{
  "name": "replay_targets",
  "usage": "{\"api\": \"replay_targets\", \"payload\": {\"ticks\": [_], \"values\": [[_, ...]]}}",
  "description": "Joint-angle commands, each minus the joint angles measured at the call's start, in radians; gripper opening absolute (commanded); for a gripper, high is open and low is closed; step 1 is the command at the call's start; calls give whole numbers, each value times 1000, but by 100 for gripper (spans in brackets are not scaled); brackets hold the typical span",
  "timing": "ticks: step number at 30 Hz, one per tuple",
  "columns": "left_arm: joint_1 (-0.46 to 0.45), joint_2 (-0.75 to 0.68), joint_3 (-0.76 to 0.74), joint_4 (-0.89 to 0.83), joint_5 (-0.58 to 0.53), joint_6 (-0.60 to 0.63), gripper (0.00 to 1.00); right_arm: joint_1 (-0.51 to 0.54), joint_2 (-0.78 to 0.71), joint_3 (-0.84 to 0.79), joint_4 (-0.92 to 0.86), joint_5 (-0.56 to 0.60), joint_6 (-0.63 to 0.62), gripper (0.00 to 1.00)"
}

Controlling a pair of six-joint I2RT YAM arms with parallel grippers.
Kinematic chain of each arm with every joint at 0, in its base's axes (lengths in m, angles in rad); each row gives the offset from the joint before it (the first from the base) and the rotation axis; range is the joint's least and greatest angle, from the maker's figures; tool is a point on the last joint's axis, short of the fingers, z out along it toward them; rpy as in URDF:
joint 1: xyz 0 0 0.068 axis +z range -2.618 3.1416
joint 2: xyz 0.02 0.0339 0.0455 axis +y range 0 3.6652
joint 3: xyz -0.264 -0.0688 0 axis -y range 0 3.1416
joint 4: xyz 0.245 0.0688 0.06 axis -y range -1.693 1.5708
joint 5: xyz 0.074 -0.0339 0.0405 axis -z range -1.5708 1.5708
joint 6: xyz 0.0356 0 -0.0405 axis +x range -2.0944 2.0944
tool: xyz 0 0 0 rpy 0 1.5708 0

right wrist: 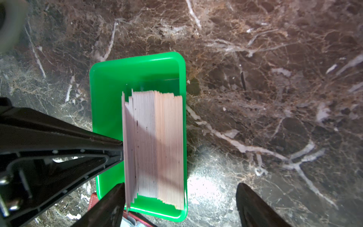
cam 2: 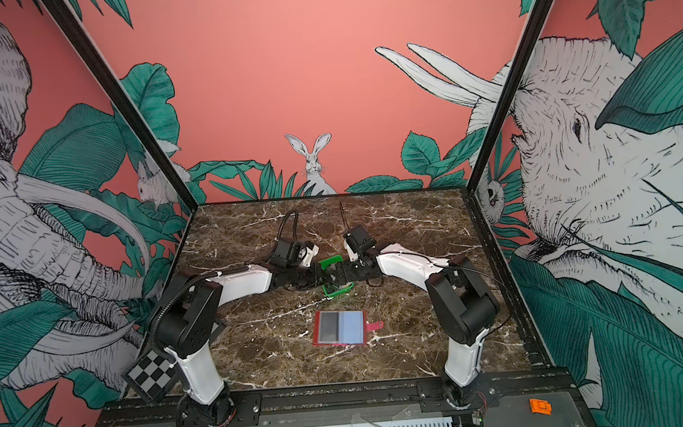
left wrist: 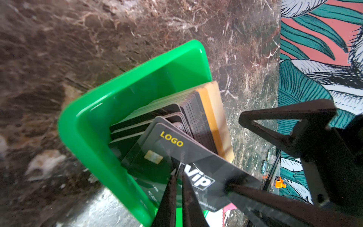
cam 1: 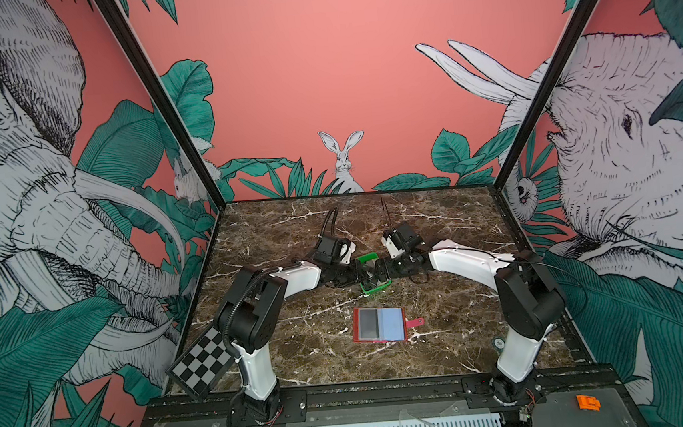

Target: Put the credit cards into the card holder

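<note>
In both top views my two arms meet over a green tray (cam 1: 366, 258) (cam 2: 331, 261) in the middle of the table. Several credit cards (right wrist: 157, 145) stand on edge in it, in a tight stack. My left gripper (left wrist: 178, 172) is shut, its tips against one black credit card (left wrist: 169, 149), marked "LOGO" and "Vip", which leans away from the stack. My right gripper (right wrist: 180, 206) is open; one jaw is beside the stack, the other over bare table outside the tray wall. The red card holder (cam 1: 379, 324) (cam 2: 340, 327) lies open nearer the front, showing grey and blue pockets.
The table is dark brown marble, closed in by patterned walls at the back and sides. A checkerboard plate (cam 1: 202, 367) leans at the front left corner. A small orange part (cam 1: 588, 403) sits on the front ledge at the right.
</note>
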Motion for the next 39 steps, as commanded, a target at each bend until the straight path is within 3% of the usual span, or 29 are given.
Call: {"api": "replay_targets", "payload": {"ticks": [1, 8, 19, 30, 34, 39], "values": [[0, -10, -9, -13, -3, -13, 11, -1, 23, 28, -10, 1, 9, 86], [0, -8, 7, -39, -2, -3, 10, 5, 54, 71, -32, 27, 15, 85], [-1, 23, 5, -32, -6, 1, 12, 5, -33, 27, -80, 95, 25, 85], [-26, 39, 29, -36, -3, 6, 15, 5, -126, -44, -72, 43, 55, 84], [-32, 39, 31, -38, -2, 8, 15, 3, -160, -34, -45, -31, 83, 73], [-34, 32, 23, -37, -3, 14, 15, 2, -131, 12, -12, -136, 137, 46]]}}
